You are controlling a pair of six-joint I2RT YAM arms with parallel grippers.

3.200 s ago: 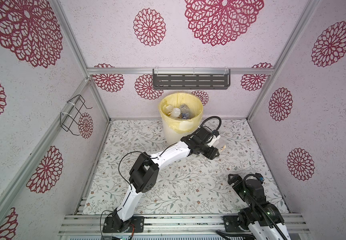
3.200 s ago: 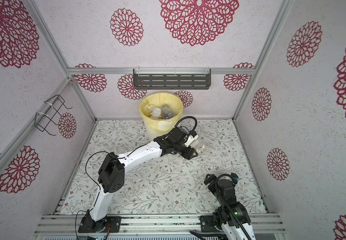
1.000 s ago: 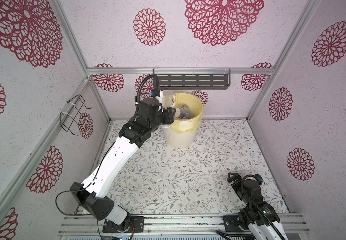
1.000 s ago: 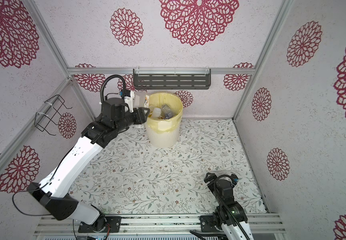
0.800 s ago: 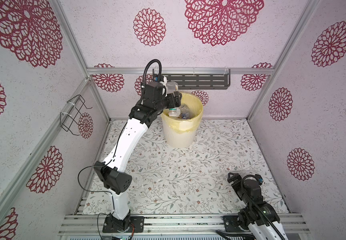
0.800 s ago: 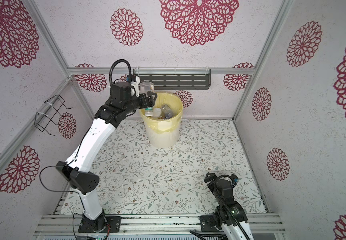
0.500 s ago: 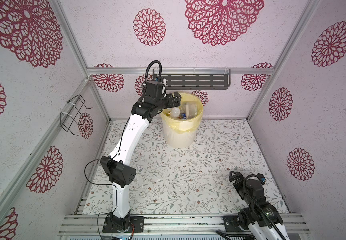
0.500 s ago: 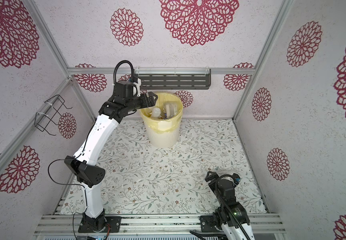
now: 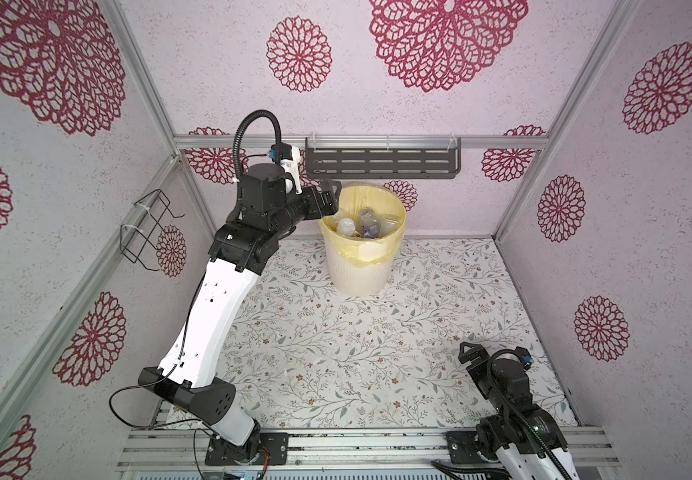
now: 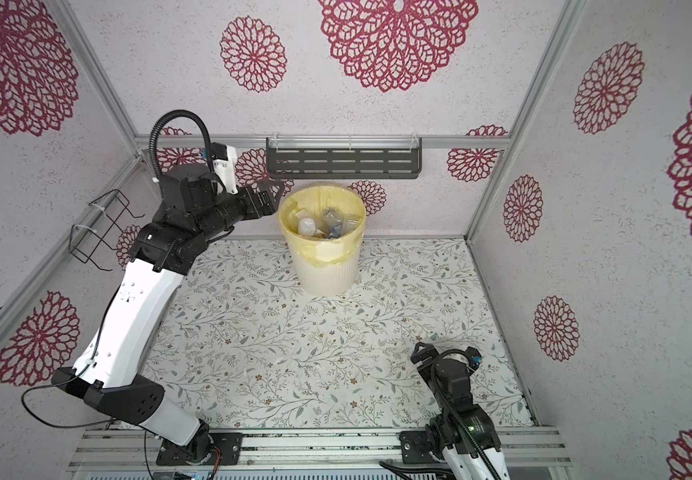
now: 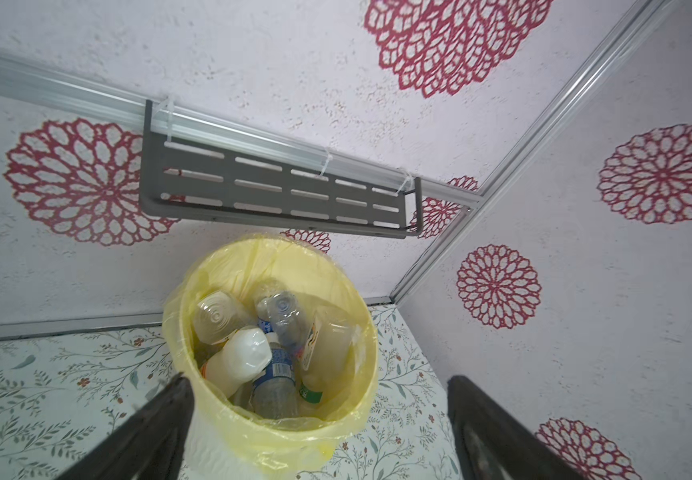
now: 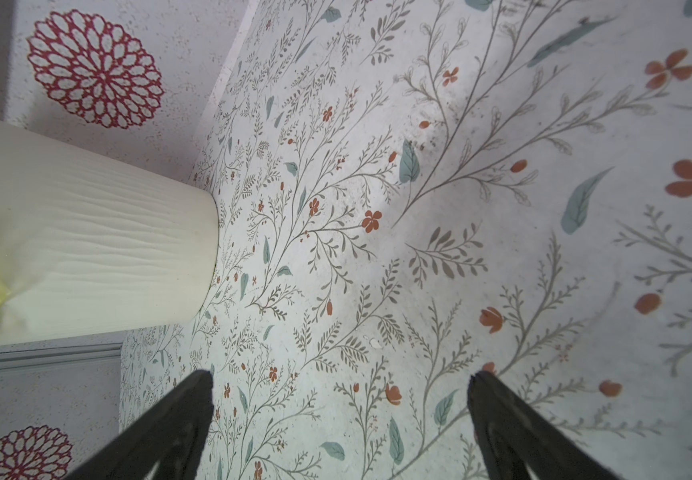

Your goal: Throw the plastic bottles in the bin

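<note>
Plastic bottles [image 11: 248, 353] lie heaped inside the bin [image 9: 356, 274], which stands at twelve o'clock on the flowered floor [image 9: 336, 353]; none shows outside it. Light, thin-walled and slick, such bottles would likely buckle under a hard squeeze, so mid-body looks the safest hold. The left arm reaches high, the left claw [image 9: 331, 199] spread wide and empty at the rim's nine o'clock. The right claw [image 9: 472, 353], also spread, sits folded low at five o'clock.
</note>
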